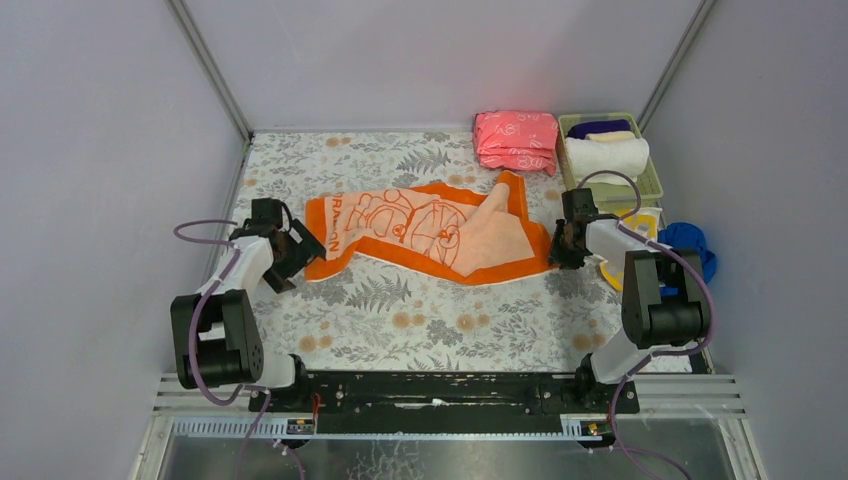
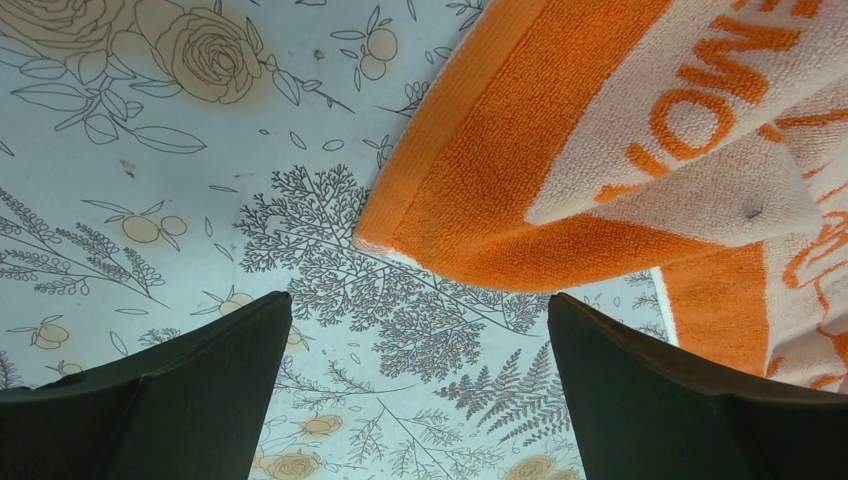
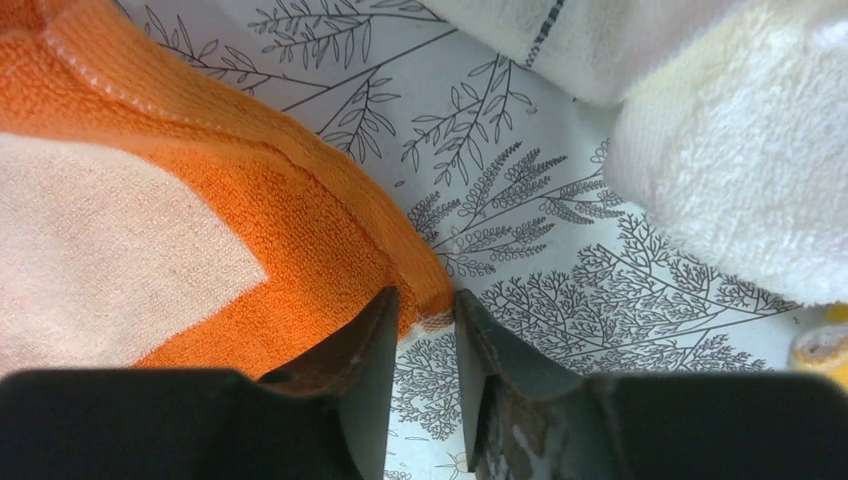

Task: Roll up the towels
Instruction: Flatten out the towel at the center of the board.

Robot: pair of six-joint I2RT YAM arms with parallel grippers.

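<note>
Right gripper [image 3: 425,300] is narrowed to a slit at the corner tip of the orange towel [image 1: 430,232], which lies spread across the table [image 1: 400,320]. Left gripper [image 2: 420,310] gapes wide at its other end. So thin a bite may slip off when the corner is lifted.

item: orange towel [image 1: 420,235], spread across the middle of the tabletop.
lettering [image 1: 335,232]: one line of orange block capitals on a pale band at the towel's left end, running sideways in the top view. it is partly creased there, so only "…on" at the lower end is sure.
left wrist view: the same towel [image 2: 560,200] fills the upper right of the frame. its lettering [image 2: 700,120] is seen upside down, and "emo" is legible before a fold cuts it off.
other prints: too small to read.
</note>
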